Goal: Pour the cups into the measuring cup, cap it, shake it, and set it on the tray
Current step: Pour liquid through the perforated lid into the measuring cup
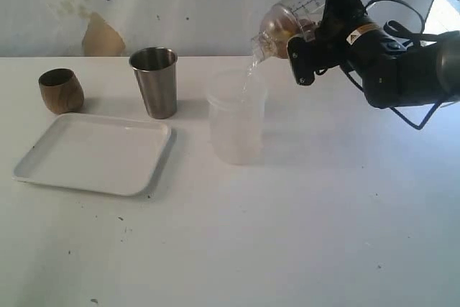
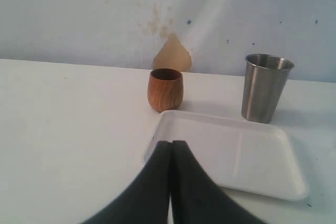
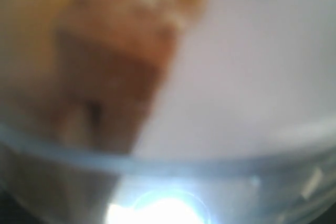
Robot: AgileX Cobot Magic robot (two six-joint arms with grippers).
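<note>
Left gripper (image 2: 171,146) pressed together, empty, raised in front of the tray (image 1: 93,152). Frosted cup (image 1: 236,124) upright to the right of the tray. Steel tumbler (image 1: 154,82) and wooden cup (image 1: 61,90) upright just behind the tray. Farther back and raised, right gripper (image 1: 310,34) clamped on the measuring cup (image 1: 277,25), tilted, liquid streaming into the frosted cup.

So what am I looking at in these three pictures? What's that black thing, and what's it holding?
A robot with two arms, each ending in a gripper. One picture comes from a camera off the arms, two from wrist cameras. On the table: a wooden cup, a steel tumbler, a white tray, a frosted cup. The right gripper holds a clear container tilted, pouring liquid into the frosted cup; its wrist camera shows only blur. The left gripper is shut, empty.
</note>
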